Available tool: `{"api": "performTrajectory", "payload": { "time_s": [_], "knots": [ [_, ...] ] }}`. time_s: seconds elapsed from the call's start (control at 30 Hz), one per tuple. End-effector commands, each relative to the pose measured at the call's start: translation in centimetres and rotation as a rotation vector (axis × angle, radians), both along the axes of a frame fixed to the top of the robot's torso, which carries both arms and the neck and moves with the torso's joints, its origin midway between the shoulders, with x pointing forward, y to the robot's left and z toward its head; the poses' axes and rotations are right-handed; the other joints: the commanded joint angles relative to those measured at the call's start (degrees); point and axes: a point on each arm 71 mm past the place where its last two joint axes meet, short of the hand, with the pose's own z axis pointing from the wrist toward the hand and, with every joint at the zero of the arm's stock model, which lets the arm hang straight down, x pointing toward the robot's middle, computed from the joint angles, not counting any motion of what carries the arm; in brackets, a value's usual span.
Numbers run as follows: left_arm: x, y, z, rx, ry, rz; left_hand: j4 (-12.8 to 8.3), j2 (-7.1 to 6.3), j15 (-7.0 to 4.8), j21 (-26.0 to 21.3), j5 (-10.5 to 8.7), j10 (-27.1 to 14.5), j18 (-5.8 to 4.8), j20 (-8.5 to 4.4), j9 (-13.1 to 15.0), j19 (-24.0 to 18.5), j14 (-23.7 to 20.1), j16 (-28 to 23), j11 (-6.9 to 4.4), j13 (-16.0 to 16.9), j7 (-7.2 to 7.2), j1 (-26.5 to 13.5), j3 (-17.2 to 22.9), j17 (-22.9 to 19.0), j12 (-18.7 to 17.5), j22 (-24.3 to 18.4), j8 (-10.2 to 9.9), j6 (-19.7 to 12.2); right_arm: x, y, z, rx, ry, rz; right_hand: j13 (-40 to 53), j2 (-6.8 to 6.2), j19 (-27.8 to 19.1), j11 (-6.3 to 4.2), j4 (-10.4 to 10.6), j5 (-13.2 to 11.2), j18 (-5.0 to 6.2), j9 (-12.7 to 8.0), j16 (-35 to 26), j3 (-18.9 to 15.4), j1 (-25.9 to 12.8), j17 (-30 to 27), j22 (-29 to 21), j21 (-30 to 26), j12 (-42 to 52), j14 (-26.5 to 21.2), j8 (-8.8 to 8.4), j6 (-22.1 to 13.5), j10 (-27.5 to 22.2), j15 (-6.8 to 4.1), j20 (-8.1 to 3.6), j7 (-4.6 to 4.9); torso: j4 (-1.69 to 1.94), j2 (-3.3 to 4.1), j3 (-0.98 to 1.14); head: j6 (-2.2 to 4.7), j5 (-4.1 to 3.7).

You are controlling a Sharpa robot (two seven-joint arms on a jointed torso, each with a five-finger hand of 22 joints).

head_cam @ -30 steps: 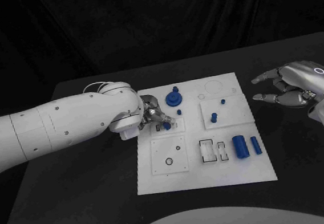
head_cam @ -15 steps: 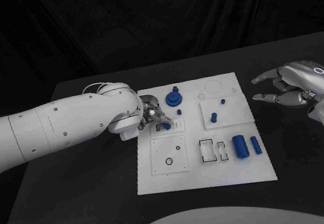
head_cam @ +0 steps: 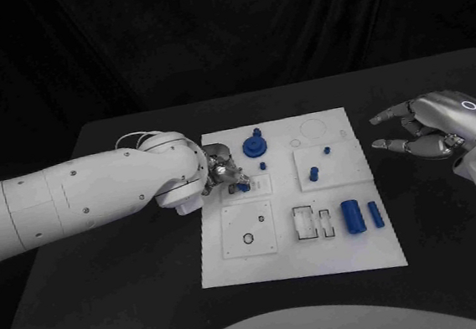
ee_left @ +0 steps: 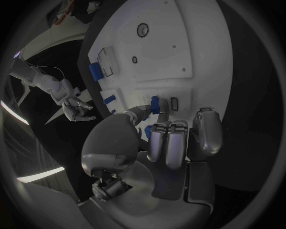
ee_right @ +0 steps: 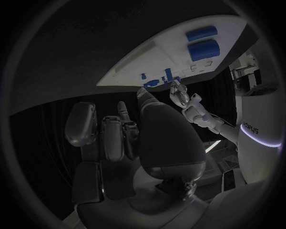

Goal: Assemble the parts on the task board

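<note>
**Left hand pinching a blue peg at the board's upper left**

Fingers of your left hand (head_cam: 223,175) are closed around a small blue peg (head_cam: 244,185), which stands at a slotted plate in the upper-left part of the task board (head_cam: 305,257). From the head camera you see most of that hand past the end of the white forearm, its fingers reaching down to the peg. The left wrist camera gives you more: the thumb and one fingertip (ee_left: 145,110) meet at the peg (ee_left: 155,104), just beside a small dark slot. Whether the peg's foot is seated in the board is hidden by the fingers.

Your right hand (head_cam: 434,126) hangs off the board's right edge, above the black table (head_cam: 119,259), fingers loosely curled and apart, holding nothing. In its own wrist view the hand (ee_right: 128,136) takes up the middle and the board (ee_right: 149,64) shows only as a bent white strip.

Elsewhere on the board you can make out a blue round part with a knob (head_cam: 256,142) near the top, two short pegs (head_cam: 314,172) in the upper-right plate, and a thick blue cylinder (head_cam: 353,215) beside a thinner blue cylinder (head_cam: 376,214) at the lower right. The small outlines to the left of the cylinders are too fine to read.
</note>
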Motion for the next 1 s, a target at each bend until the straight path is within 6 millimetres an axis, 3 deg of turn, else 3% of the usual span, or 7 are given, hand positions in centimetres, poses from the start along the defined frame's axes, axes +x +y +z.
{"api": "performTrajectory", "payload": {
  "time_s": [0.03, 0.27, 1.0],
  "knots": [
    [0.0, 0.2, 0.4, 0.005, -0.089, 0.031, -1.0, 0.19, -0.22, 0.2, -0.33, 6.1, -0.45, -0.02, 0.2, 0.4, 5.8, 0.2, -0.02, 15.1, -0.85, -0.7, 1.4, 15.1, 0.2, 3.9, 0.4, -1.0, 0.0, -0.2, -0.1, -0.003, 0.001, -0.017, 12.1, 0.55, 0.0, 0.52, 0.0, 0.2, -0.54, -0.1, -0.3, -0.3, -0.1, 6.8, 8.6, -0.3, -0.3, 4.2, -0.36, 0.5, 3.8, 0.38, 0.37, 0.05, -0.03, 0.0, -0.01, 0.12, 0.03],
    [-0.2, 0.5, 0.8, 0.029, -0.154, 0.025, -0.6, 0.18, -0.22, 0.3, -0.6, 6.1, -0.48, 0.01, 0.7, 0.6, 5.8, 0.2, -0.02, 15.1, -0.85, -1.0, 1.3, 15.1, 0.2, 4.0, 0.8, -1.0, -0.2, -0.2, -0.5, -0.002, 0.006, -0.018, 12.1, 0.55, 0.0, 0.52, 0.0, 0.2, -0.54, -0.1, -0.4, -0.3, -0.1, 6.8, 8.6, -0.3, -0.3, 4.2, -0.41, 0.4, 3.8, 0.38, 0.37, 0.03, -0.13, -0.02, -0.04, 0.13, 0.44],
    [-1.6, 0.1, -1.0, 0.024, -0.205, 0.013, 1.8, 0.34, -0.34, 0.5, -1.64, 6.1, -0.58, -0.08, 2.0, 1.2, 5.8, 0.2, -0.13, 15.1, -0.94, -2.5, -0.1, 15.1, 0.2, 4.4, 1.8, -1.2, -0.3, -0.3, -0.8, 0.0, 0.012, -0.019, 12.1, 0.54, -0.1, 0.49, -0.1, 0.2, -0.52, -0.2, -0.4, -0.4, -0.1, 6.7, 8.6, -0.4, -0.3, 4.2, -0.59, 0.2, 3.8, 0.37, 0.37, -0.02, -0.08, 0.0, 0.04, -0.05, 0.36]
  ]
}}
